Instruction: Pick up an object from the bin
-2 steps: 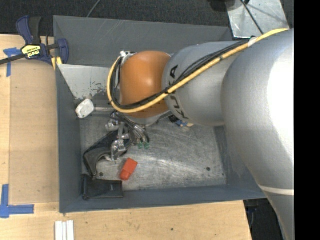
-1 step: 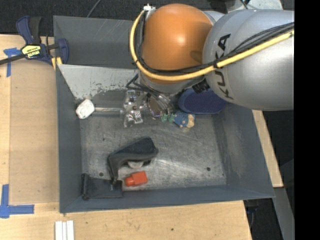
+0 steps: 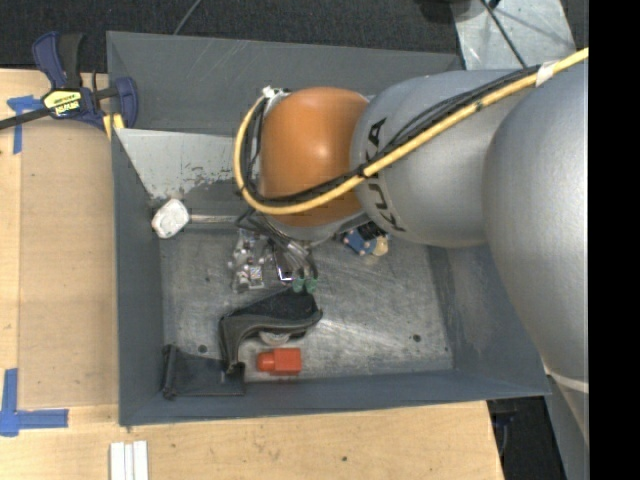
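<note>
Gripper (image 3: 268, 266) is seen low in the bin (image 3: 135, 268), just on the far side of a black bent thing (image 3: 272, 315).
The black thing lies in the near middle, with a red block (image 3: 280, 361) just beside its near edge; it is judged light and stiff, maybe smooth; its thin left arm could be taken hold of; whether the jaws are apart or together cannot be told; the floor is hard, scratched metal; a flat black piece (image 3: 195, 373) crowds the near left; a white lump (image 3: 170, 218) is well apart.
</note>
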